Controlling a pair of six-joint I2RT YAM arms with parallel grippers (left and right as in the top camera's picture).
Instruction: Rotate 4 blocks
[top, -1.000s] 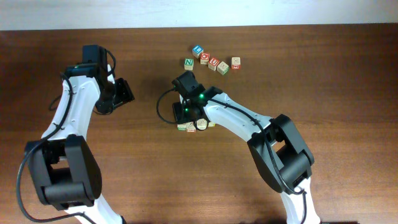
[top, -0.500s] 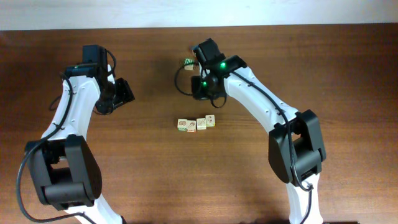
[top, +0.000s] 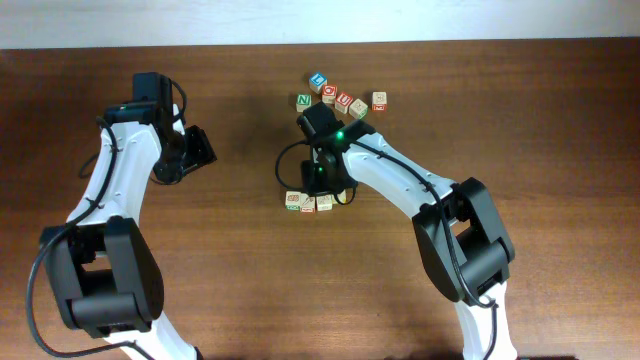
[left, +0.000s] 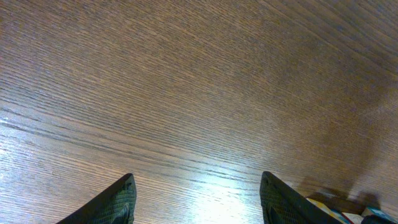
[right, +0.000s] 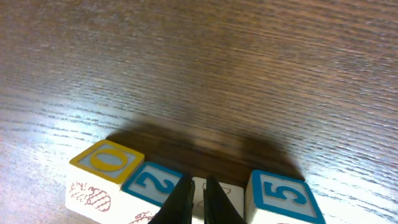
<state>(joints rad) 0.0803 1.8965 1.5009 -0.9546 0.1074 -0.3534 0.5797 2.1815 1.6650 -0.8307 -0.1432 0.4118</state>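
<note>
Four small pale blocks stand in a row near the table's middle. In the right wrist view their near faces show a yellow "0" (right: 106, 163), a blue "2" (right: 149, 183), a plain pale block (right: 219, 190) and a blue "5" (right: 283, 196). My right gripper (right: 198, 180) is shut, with its tips just over the pale third block and nothing between them. From overhead, the right gripper (top: 323, 192) covers the right part of the row (top: 293, 200). My left gripper (left: 199, 199) hangs open over bare wood, far left of the row (top: 200, 148).
A cluster of bold letter cubes (top: 343, 101) lies at the back, just behind the right arm. The table's far edge (top: 320, 44) runs along the top of the overhead view.
Half a second ago my right gripper was up at the back beside the letter cubes. It has swung forward again over the row of blocks. The left arm has not moved.
</note>
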